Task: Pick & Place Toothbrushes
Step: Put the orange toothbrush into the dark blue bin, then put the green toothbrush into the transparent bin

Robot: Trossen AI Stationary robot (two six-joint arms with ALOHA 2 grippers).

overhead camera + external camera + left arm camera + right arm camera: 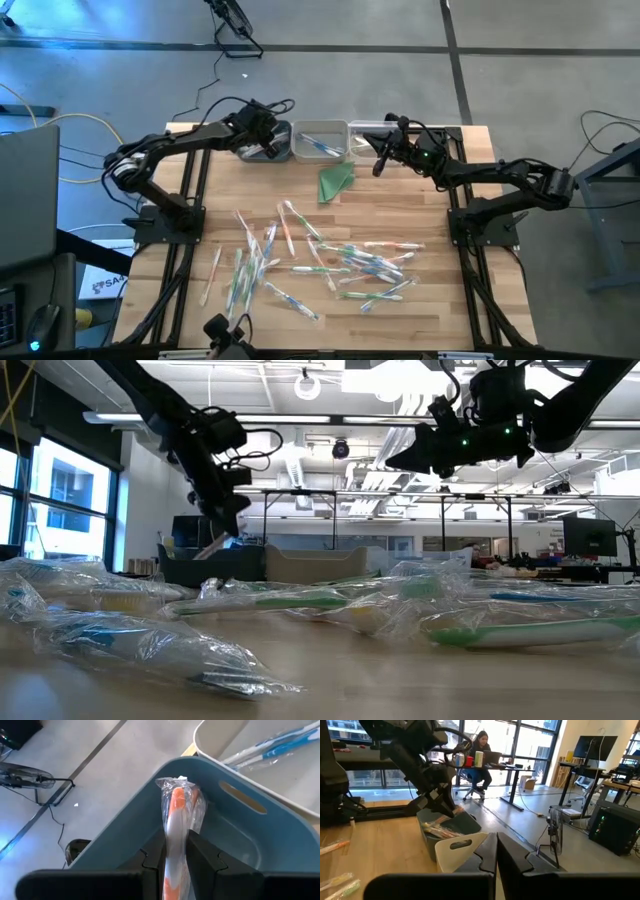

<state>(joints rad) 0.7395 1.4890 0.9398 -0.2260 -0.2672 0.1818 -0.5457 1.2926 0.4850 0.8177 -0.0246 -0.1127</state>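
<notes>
Many wrapped toothbrushes (320,262) lie scattered over the near half of the wooden table (420,205). My left gripper (176,840) is over the blue bin (227,837) at the table's far edge, shut on an orange-and-white toothbrush (176,815) in a clear wrapper. The same left gripper (262,146) shows above the blue bin (275,150) in the high view. My right gripper (378,165) hovers shut and holding nothing near the clear bin (372,132); its shut fingers (490,852) point level. My left gripper pinches the wrapped toothbrush's handle (176,851) between its two fingers (200,852). The fingers slant down toward the far edge and lie along the toothbrush. Its free end (179,784) sticks out past the fingertips, down into the blue bin; whether it touches the wall, I cannot tell.
A white bin (320,140) with blue toothbrushes (280,745) stands between the blue and clear bins. A folded green cloth (337,181) lies just in front of it. The blue bin (465,822) holds several wrapped toothbrushes (437,827). A person (480,750) sits at a desk beyond the table.
</notes>
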